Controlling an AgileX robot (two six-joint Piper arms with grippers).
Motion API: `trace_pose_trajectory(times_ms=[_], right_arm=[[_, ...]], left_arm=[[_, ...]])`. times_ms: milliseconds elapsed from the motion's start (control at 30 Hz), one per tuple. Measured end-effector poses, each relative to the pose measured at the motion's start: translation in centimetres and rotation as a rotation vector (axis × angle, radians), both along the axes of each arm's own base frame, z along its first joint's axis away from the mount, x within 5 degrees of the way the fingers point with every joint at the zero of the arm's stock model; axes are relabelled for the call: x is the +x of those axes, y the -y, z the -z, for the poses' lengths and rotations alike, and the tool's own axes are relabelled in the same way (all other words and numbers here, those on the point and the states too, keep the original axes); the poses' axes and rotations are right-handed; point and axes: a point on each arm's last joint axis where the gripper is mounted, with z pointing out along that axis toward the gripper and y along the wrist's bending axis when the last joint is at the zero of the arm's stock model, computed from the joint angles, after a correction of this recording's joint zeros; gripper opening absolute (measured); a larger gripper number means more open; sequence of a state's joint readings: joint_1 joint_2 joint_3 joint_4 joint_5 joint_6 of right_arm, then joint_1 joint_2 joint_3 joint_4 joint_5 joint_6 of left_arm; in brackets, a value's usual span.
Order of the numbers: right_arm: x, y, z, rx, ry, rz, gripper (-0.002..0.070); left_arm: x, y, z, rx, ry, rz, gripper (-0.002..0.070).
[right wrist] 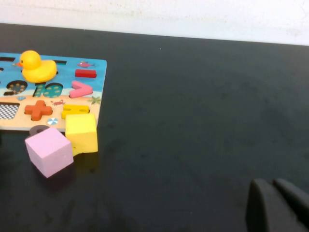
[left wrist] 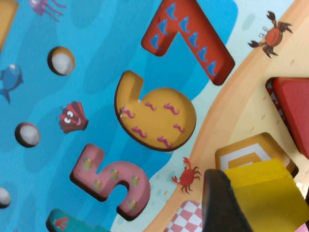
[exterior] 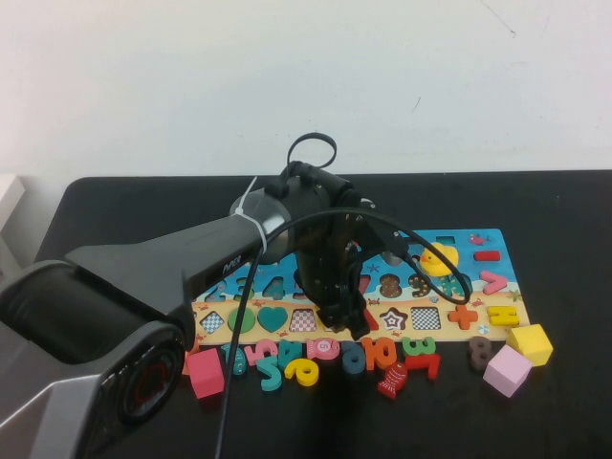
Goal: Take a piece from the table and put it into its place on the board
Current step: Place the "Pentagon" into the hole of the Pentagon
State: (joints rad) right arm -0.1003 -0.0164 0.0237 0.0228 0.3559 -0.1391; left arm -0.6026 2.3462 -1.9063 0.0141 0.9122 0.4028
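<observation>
On the left of the high view the left arm reaches in over the black tabletop and ends above the board, with the left claw low over the board's row of shape recesses. The left wrist view shows one dark finger pressed against a small yellow piece, so the left claw is gripping the piece, which sits tilted, partly over a pentagon-outlined recess on the sandy strip and not flat in it. Just beside that recess lies a red shape, and on the blue area nearby are a pink 5, a yellow 6 and a red 7.

Along the near edge of the board loose pieces lie on the tabletop: a pink-red cube, a run of coloured numbers, then a dark 8, a lilac cube and a yellow cube. A yellow duck stands on the right part of the board.

The right claw shows only in its own wrist view, raised over bare tabletop well apart from the board's right end; its two dark fingertips lie side by side, closed on nothing
</observation>
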Motion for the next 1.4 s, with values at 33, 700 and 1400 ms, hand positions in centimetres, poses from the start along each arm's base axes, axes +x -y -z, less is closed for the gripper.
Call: trace_pose_trajectory(times_ms=[33, 700, 1400], right_arm=[[0.0, 0.0, 0.0, 0.000, 0.000, 0.000, 0.0019], [0.0, 0.0, 0.0, 0.000, 0.000, 0.000, 0.0019], [0.0, 0.0, 0.0, 0.000, 0.000, 0.000, 0.0019]], left_arm=[[0.0, 0.0, 0.0, -0.005, 0.000, 0.001, 0.0312], [0.2, 0.2, -0.1, -0.027, 0.018, -0.001, 0.0432], [0.0, 0.0, -2.9, -0.010, -0.026, -0.093, 0.0095]])
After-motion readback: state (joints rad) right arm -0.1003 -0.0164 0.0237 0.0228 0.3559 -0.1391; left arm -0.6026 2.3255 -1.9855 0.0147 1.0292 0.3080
